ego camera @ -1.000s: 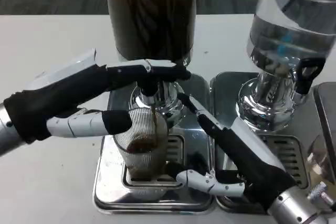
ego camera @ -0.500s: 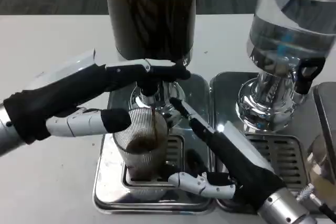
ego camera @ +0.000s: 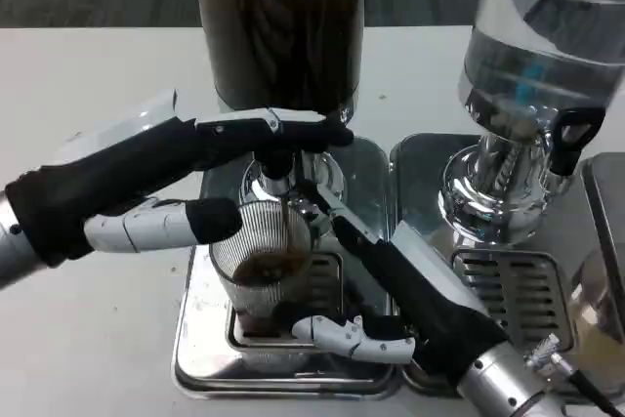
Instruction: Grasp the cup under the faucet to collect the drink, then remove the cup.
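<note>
**Ribbed clear cup under the dark faucet, both hands on station**

Clear ribbed plastic: the cup stands upright on the grate of the left drip tray, directly below the faucet of the dark dispenser. I see brown drink pooled in its bottom and a thin dark stream running from the spout into it.

My left hand reaches in from the left. Its upper fingers lie across the faucet handle, touching it; the lower white-and-black finger hovers above the cup's left rim. I log this hand as pressing the tap rather than holding the cup.

My right hand comes up from the lower right. One long finger lies along the cup's right side up near the rim; a lower one curls round the cup's base at the front. The hand is spread widely about the cup, touching it. I cannot tell whether the grip is firm.

On the right, a clear dispenser with a black tap stands over a second tray, well apart from the cup.
</note>
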Robot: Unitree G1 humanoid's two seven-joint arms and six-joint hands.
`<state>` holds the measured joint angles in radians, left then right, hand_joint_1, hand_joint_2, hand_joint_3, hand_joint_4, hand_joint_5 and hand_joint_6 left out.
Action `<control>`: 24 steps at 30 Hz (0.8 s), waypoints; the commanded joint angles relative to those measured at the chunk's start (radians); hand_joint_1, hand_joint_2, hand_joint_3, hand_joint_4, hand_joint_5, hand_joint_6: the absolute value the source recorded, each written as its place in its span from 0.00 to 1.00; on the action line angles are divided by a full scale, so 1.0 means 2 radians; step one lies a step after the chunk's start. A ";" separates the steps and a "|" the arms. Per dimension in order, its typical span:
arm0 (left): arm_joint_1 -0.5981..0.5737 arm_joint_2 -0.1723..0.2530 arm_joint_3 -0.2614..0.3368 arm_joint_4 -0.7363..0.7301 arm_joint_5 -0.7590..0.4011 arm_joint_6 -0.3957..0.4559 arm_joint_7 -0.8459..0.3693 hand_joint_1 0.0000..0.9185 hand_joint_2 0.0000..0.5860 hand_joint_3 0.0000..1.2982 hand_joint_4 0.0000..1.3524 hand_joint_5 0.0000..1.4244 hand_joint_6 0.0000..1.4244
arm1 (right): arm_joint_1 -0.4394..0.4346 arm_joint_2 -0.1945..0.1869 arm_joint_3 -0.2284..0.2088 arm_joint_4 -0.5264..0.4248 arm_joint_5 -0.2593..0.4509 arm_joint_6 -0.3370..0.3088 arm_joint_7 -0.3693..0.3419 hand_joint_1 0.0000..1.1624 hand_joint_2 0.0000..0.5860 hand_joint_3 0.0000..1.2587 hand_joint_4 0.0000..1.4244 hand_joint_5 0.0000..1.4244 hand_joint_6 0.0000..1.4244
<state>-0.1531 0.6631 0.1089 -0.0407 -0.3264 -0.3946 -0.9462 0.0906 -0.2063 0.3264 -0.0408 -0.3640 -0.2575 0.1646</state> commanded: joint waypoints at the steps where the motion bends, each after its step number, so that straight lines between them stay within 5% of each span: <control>1: 0.006 0.008 0.001 -0.009 -0.003 0.002 -0.008 0.00 0.10 0.17 0.09 0.11 0.06 | -0.013 0.004 0.001 0.013 -0.001 -0.005 -0.007 0.46 0.35 0.00 0.00 0.00 0.02; 24: 0.018 0.010 0.018 -0.023 0.003 0.010 0.001 0.00 0.11 0.17 0.09 0.11 0.06 | -0.058 0.027 0.021 0.080 -0.002 -0.021 -0.020 0.46 0.35 0.00 0.00 0.00 0.02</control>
<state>-0.1301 0.6634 0.1385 -0.0668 -0.3238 -0.3814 -0.9416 -0.0093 -0.1637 0.3632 0.1060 -0.3659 -0.2814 0.1385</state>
